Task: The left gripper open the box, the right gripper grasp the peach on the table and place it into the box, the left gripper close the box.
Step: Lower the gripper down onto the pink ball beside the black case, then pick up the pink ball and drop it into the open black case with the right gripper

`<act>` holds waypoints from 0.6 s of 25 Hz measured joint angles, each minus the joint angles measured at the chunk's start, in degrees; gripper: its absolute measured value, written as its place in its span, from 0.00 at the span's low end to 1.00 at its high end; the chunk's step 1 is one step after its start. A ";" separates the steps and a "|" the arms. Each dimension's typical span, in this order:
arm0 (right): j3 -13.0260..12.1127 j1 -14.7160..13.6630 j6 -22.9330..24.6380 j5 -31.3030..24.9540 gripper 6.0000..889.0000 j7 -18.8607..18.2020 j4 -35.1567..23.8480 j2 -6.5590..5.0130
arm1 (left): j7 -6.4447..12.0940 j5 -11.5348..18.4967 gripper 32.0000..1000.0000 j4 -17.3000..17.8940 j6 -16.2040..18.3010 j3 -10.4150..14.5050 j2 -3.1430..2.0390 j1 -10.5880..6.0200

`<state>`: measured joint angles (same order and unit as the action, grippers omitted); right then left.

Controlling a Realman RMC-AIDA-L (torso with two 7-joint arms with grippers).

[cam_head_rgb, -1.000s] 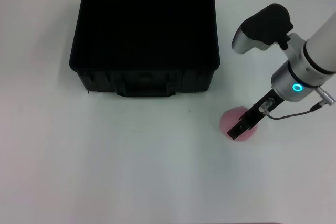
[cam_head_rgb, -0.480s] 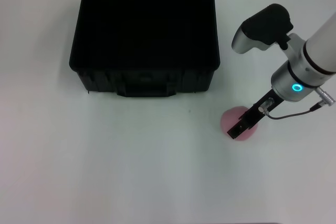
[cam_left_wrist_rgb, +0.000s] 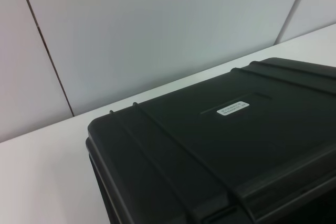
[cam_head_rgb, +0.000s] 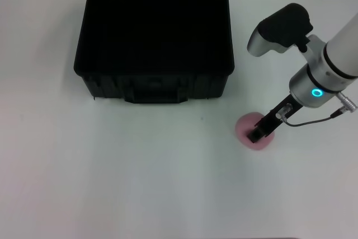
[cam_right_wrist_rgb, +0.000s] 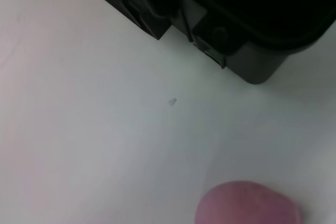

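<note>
Peach (cam_head_rgb: 253, 129) lies well apart from the open box (cam_head_rgb: 154, 43); right gripper (cam_head_rgb: 256, 135) fingers straddle it, grip unclear.

The head camera looks steeply down from high above the surface (cam_head_rgb: 112, 183), taking in the open box (cam_head_rgb: 154, 43) at the far edge and the peach (cam_head_rgb: 254, 131) toward the right edge. The left wrist camera sits close behind the raised lid (cam_left_wrist_rgb: 226, 129), looking across its label (cam_left_wrist_rgb: 233, 108) at a panelled wall (cam_left_wrist_rgb: 157, 30). The right wrist camera hovers low, facing down at the surface; it shares with the head view the peach and the box's front right corner.
</note>
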<state>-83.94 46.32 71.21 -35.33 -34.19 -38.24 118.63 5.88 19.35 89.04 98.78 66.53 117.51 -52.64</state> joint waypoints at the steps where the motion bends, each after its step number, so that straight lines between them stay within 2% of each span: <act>1: 0.00 0.00 -0.01 0.00 0.69 0.00 0.00 -0.03 | 0.00 0.00 0.47 -0.01 0.00 0.00 0.00 0.00; 3: 0.00 0.00 -0.02 0.03 0.51 0.00 0.00 -0.07 | 0.00 0.00 0.47 -0.01 0.00 0.00 0.00 0.00; 9: 0.00 0.00 -0.02 0.15 0.27 0.03 0.00 -0.08 | 0.01 -0.05 0.47 -0.01 -0.01 0.00 0.00 0.00; 15: 0.00 0.00 0.26 0.24 0.20 0.07 0.00 -0.11 | 0.01 -0.17 0.47 -0.06 -0.05 0.00 0.00 0.00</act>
<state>-83.93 46.31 71.47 -35.09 -34.12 -38.23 118.52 5.89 19.18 88.98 98.73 66.53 117.51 -52.64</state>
